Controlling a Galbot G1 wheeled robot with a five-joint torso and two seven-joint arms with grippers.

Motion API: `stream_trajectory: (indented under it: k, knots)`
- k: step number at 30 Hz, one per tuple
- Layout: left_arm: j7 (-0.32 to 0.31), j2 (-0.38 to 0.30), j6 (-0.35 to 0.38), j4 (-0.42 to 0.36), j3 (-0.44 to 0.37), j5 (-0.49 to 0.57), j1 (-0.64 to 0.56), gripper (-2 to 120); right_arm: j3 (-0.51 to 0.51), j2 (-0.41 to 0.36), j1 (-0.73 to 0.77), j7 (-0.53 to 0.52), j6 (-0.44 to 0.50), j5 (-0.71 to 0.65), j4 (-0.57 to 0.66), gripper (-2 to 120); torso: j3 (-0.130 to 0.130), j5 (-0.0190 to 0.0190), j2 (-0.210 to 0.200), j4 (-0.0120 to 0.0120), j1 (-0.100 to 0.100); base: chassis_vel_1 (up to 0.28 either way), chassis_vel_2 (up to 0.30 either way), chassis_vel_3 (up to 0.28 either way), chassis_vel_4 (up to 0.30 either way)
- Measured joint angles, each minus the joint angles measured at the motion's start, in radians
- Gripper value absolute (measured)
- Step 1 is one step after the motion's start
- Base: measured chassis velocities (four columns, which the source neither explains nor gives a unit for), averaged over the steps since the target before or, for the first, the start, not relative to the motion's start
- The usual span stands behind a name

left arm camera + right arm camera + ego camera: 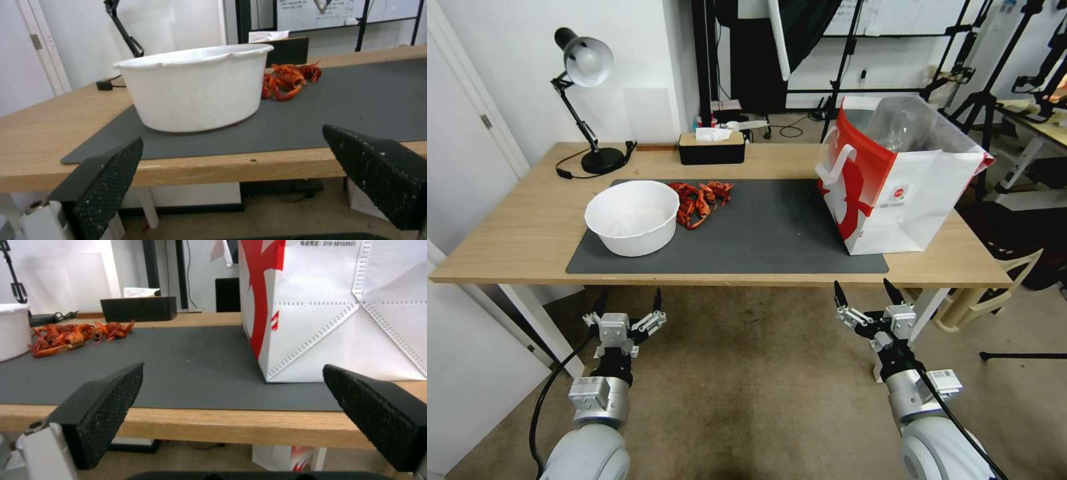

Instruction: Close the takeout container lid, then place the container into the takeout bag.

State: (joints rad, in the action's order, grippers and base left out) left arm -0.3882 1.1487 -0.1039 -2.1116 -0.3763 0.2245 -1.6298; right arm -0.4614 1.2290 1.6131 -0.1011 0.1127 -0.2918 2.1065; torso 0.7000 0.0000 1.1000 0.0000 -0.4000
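Your takeout bag (894,180) stands upright on the right end of the grey mat (774,233), its mouth open and silvery lining showing; something clear lies inside, but you cannot tell what it is. Near the mat's left end sits a white bowl (632,217), with a heap of red crayfish (700,200) just beside it. A black tissue box (712,148) and a desk lamp (587,100) stand behind on the wooden table (507,233). Your left gripper (627,310) is held level just in front of the table's front edge, fingers spread and empty. Your right gripper (864,293) is held likewise before the bag, jaws apart, holding nothing.
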Motion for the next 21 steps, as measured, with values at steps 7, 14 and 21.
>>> stream_trajectory:
  k: [7, 14, 21]
  knots:
    - [0.0, 0.0, 0.001, 0.001, 0.001, 0.001, 0.001, 100, 0.0, 0.0, 0.0, 0.0, 0.0, 0.001, 0.0, 100, 0.0, 0.0, 0.0, 0.0, 0.0, 0.0, 0.0, 0.0, 0.0]
    - [0.0, -0.001, 0.001, 0.001, 0.001, 0.001, 0.001, 100, 0.0, 0.0, 0.0, 0.0, 0.0, 0.001, 0.0, 100, 0.0, 0.0, 0.0, 0.0, 0.0, 0.0, 0.0, 0.0, 0.0]
    - [0.0, -0.001, 0.001, 0.001, 0.001, 0.001, 0.001, 100, 0.0, 0.0, 0.0, 0.0, 0.0, 0.001, 0.0, 100, 0.0, 0.0, 0.0, 0.0, 0.0, 0.0, 0.0, 0.0, 0.0]
